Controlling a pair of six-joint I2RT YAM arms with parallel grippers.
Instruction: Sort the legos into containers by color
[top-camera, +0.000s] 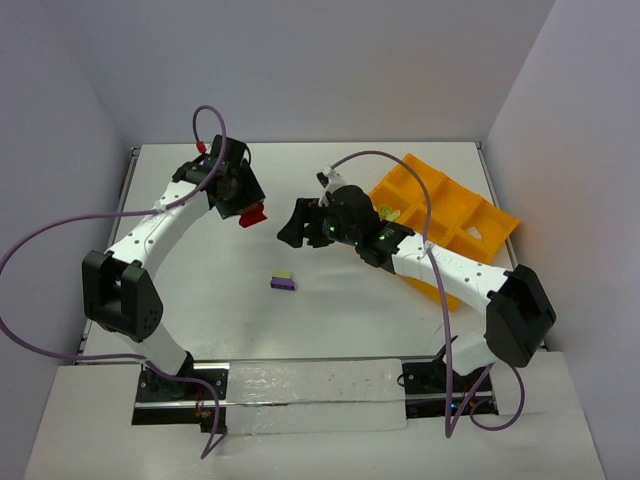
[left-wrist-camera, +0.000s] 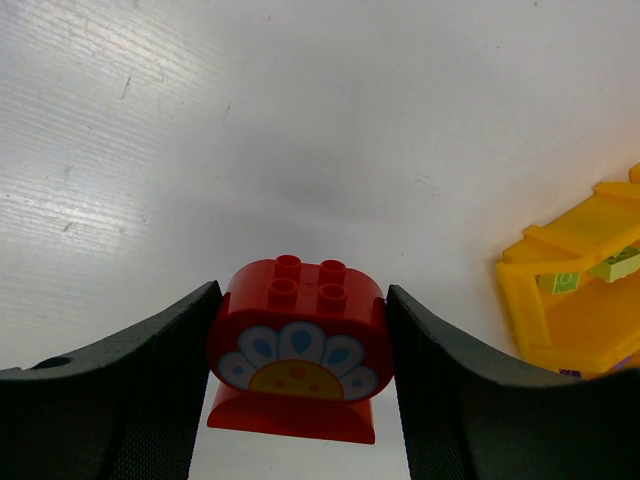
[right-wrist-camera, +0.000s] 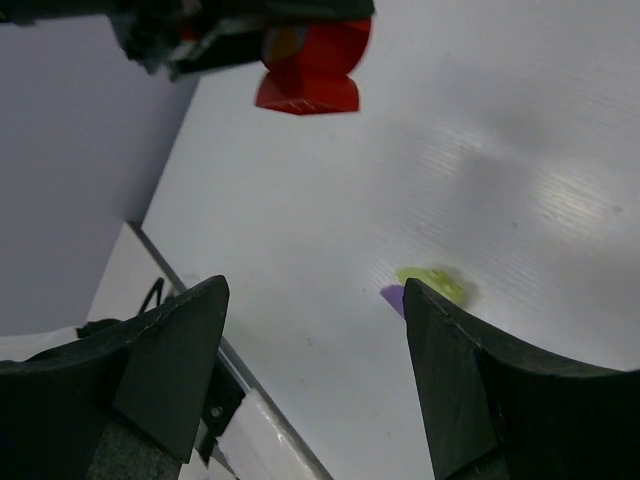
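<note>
Flower-faced red brick (left-wrist-camera: 300, 345) pinched in left pincer (left-wrist-camera: 302, 300), right pincer (right-wrist-camera: 312, 290) spread

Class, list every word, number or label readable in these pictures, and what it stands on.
No readable text anywhere.
Rounded red plastic brick: a printed flower, no letters.
Pale green brick in the orange-yellow plastic tray: a small mark, too small to read.

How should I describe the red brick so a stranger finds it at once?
Over the white table, follow the left arm to its black fingers. They clamp a red plastic brick with a rounded top. Only it bears a printed flower; the purple and yellow-green brick lies loose on the table.
</note>
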